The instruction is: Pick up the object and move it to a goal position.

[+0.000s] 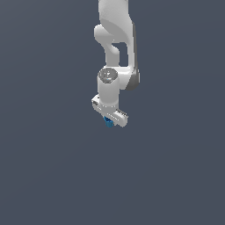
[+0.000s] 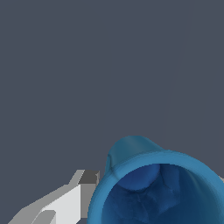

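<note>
The blue object (image 1: 108, 122) is seen directly beneath the white claw (image 1: 110, 119), between its fingers (image 2: 65, 203); whether it is gripped cannot be told.

We see the object (image 2: 157, 188) as smooth, softly glossy blue, plastic-like, its darker hollow faintly mottled. The arm (image 1: 115, 39) looks like smooth, matt white plastic with a grey metallic cap.

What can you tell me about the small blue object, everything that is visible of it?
The blue object is a bright, smooth, cup-like piece with a flared rim and a darker hollow that narrows inward. In the exterior view it is a tiny speck directly under the white gripper, far smaller than it. One grey finger lies beside its rim. Whether it is being gripped is unclear.
</note>
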Controlling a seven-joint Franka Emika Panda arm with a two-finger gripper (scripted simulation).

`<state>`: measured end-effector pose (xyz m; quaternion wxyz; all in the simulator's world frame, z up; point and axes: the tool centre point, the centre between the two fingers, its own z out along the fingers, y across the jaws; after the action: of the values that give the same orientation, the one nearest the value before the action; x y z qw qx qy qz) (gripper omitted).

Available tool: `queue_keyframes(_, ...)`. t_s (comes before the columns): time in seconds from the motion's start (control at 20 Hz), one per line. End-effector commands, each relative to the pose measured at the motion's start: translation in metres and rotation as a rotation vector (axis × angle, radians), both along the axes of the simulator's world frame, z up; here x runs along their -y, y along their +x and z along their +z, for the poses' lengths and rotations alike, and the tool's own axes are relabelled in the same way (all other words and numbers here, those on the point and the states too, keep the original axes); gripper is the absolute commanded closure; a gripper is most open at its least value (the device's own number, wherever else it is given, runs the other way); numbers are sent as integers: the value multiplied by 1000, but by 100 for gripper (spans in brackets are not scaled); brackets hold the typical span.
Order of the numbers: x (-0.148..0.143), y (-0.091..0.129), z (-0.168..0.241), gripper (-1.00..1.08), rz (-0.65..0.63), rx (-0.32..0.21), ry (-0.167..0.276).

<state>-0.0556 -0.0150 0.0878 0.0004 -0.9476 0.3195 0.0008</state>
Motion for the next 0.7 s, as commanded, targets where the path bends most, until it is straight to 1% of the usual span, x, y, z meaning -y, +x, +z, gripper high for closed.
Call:
queue_keyframes(0.0, 7, -5, 18, 108, 0, 2, 0)
queue_keyframes(0.65, 56, -39, 133, 108, -2, 1, 0)
